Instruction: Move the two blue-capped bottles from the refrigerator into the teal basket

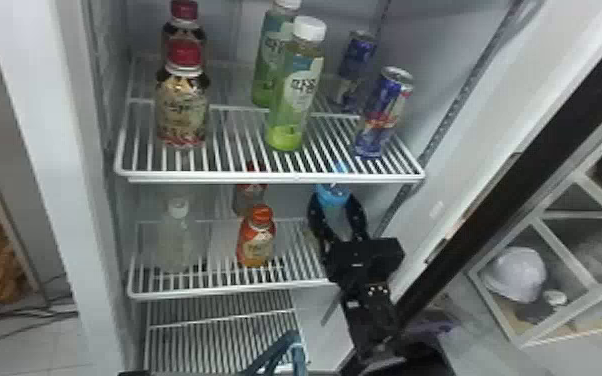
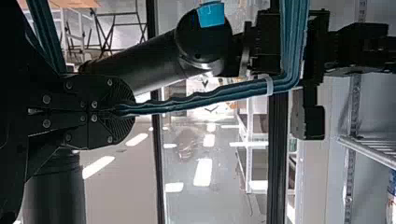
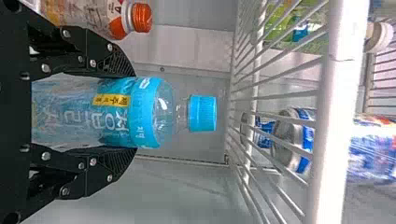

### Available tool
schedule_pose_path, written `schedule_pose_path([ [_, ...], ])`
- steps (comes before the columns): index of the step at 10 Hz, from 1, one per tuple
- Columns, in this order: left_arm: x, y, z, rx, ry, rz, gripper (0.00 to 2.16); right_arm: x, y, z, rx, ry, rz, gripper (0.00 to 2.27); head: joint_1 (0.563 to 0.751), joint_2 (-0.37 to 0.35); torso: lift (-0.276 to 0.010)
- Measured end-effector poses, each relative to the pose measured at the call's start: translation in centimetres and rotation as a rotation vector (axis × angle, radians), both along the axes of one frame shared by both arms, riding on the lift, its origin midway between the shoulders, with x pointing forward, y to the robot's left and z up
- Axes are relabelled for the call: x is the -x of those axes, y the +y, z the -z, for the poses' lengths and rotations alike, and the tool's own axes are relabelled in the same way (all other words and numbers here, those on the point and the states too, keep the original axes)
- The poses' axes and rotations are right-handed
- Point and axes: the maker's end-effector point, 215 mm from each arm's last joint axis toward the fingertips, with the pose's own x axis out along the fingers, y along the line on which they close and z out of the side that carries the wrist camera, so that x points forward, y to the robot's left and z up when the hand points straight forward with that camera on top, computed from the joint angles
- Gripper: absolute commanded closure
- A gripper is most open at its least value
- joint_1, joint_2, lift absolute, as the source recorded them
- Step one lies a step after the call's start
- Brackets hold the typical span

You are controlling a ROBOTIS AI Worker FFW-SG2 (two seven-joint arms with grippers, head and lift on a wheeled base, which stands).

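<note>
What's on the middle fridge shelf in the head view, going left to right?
White-capped clear bottle, orange-capped bottle, then blue-capped bottle between the fingers of the right gripper.

Pale floor (image 1: 20, 355) with dark cables (image 1: 20, 314) at left, white-framed rack (image 1: 564, 253) at right; bright light patches (image 2: 203, 172).
</note>
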Motion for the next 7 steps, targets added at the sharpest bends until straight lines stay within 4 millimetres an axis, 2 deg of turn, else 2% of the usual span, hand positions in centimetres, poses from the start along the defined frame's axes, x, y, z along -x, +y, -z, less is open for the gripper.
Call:
schedule_pose_path([
  [5, 0.2, 0.2, 0.2, -0.006, 0.003, 0.005, 1.15, 3.6, -0.2, -1.1, -0.005, 0.005, -0.026, 0.64, 0.695, -0.350, -0.136],
  [7, 0.3, 0.2, 0.3, -0.008, 0.004, 0.007, 1.15, 5.5, 0.5, -1.5, -0.017, 0.022, -0.050, 0.64, 0.695, -0.350, -0.136],
])
